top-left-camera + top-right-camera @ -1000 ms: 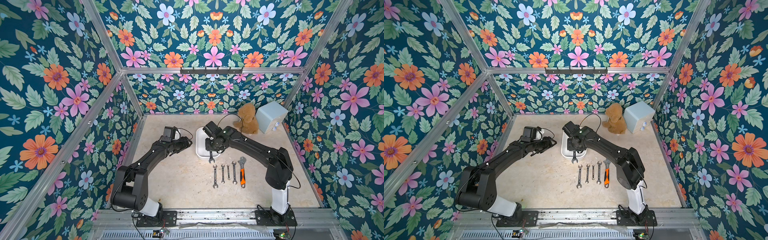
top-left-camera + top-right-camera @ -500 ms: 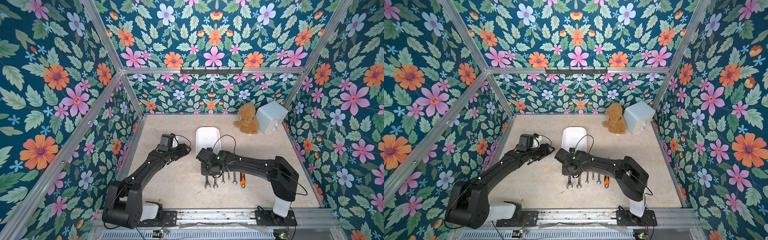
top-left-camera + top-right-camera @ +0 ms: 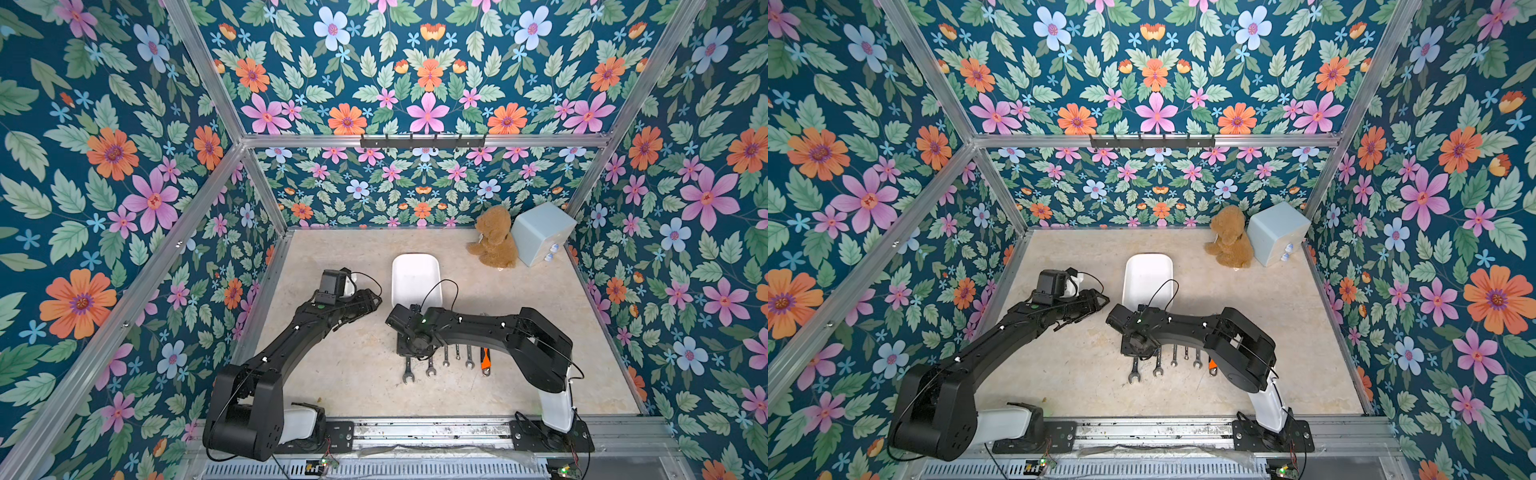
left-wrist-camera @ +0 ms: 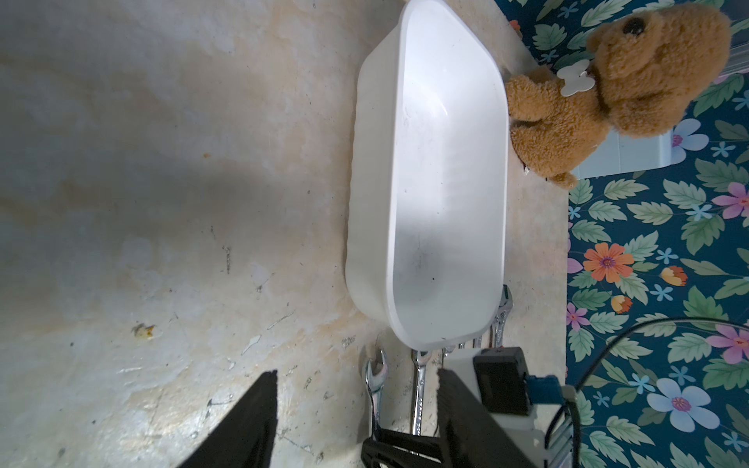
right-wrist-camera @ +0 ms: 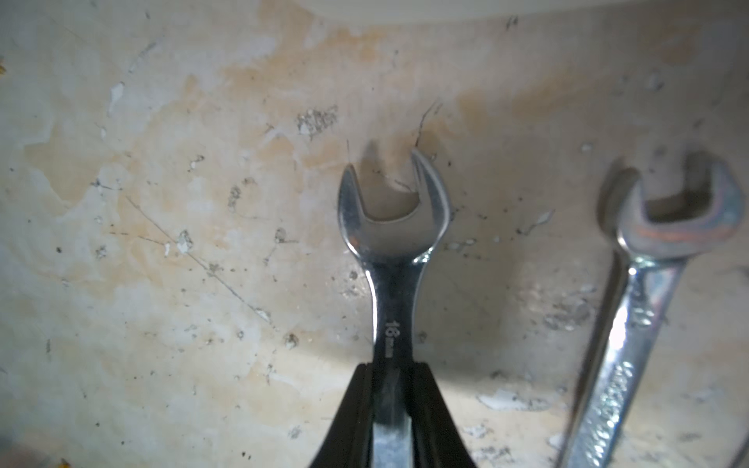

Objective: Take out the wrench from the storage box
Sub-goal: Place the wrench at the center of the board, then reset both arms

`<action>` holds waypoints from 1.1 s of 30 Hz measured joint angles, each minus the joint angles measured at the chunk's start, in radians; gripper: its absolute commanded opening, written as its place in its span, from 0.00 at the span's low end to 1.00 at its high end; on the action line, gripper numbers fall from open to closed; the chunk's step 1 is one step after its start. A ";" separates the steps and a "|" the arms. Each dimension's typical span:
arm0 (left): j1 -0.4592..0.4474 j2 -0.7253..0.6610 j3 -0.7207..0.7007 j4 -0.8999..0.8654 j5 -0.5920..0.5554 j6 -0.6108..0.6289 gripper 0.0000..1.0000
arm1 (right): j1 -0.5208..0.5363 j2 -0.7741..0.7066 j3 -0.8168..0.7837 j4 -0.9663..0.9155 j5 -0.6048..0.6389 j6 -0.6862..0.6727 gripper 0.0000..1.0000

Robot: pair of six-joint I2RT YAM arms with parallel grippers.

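One wrench (image 5: 393, 227) is clamped in my right hand (image 5: 391, 372). Both fingers pinch the shank, the open-end head sticks out ahead, and "16" is stamped on the shank. The wrench is out of the storage box (image 3: 415, 282), low over the counter (image 3: 353, 382) on the box's near side. The right wrist view shows a tight shadow under the head. I can't tell whether the wrench touches the surface.

In both top views it lines up at the left end of a tool row, parallel to the next wrench (image 3: 431, 368). Three smaller wrenches follow, then an orange-handled adjustable wrench (image 3: 485, 363) at the right end. The right arm covers the far ends of most of the row.

My left hand (image 4: 356, 372) has its fingers apart with nothing between them. It hovers just beside the storage box's left wall, not touching it. Its wrist view looks across the box's white interior and catches the row's wrench heads just past the box's near end.

The box sits mid-counter, long axis running away from the arm bases. A teddy bear (image 3: 492, 243) and a pale blue cube (image 3: 540, 232) stand in the far right corner, the bear leaning against the cube, both well apart from the hands.
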 measured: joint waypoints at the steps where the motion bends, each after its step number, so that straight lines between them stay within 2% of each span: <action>1: 0.000 -0.001 0.000 0.000 0.000 0.000 0.66 | -0.001 0.003 0.005 0.001 0.000 0.002 0.16; 7: 0.000 -0.011 0.002 -0.001 -0.007 0.015 0.67 | -0.002 0.017 0.012 -0.015 0.007 0.002 0.22; 10: 0.000 -0.011 0.003 -0.001 -0.012 0.018 0.67 | -0.004 0.018 0.021 -0.024 0.002 0.002 0.30; 16: 0.000 -0.029 0.003 -0.004 -0.045 0.022 0.82 | -0.004 -0.039 0.057 -0.057 0.005 -0.030 0.41; 18: 0.000 -0.061 0.003 -0.003 -0.082 0.030 0.99 | -0.003 -0.107 0.043 -0.045 0.012 -0.049 0.44; 22: -0.022 -0.139 0.007 0.022 -0.251 0.035 1.00 | -0.002 -0.306 -0.060 0.005 0.071 -0.127 0.50; 24: -0.033 -0.181 -0.021 0.072 -0.380 -0.006 1.00 | -0.002 -0.459 -0.154 0.049 0.169 -0.204 0.52; 26: -0.044 -0.199 -0.060 0.119 -0.513 -0.012 1.00 | -0.002 -0.602 -0.270 0.119 0.307 -0.310 0.65; 29: -0.058 -0.200 -0.184 0.291 -0.730 0.025 1.00 | -0.030 -0.785 -0.562 0.399 0.537 -0.604 0.57; 31: -0.060 -0.184 -0.331 0.499 -0.821 0.121 1.00 | -0.115 -0.866 -0.787 0.632 0.621 -0.784 0.62; 32: -0.057 -0.158 -0.390 0.585 -0.848 0.182 1.00 | -0.197 -0.912 -0.888 0.723 0.635 -0.864 0.70; 33: -0.050 -0.113 -0.417 0.640 -0.874 0.246 1.00 | -0.294 -0.968 -0.962 0.773 0.622 -0.922 0.73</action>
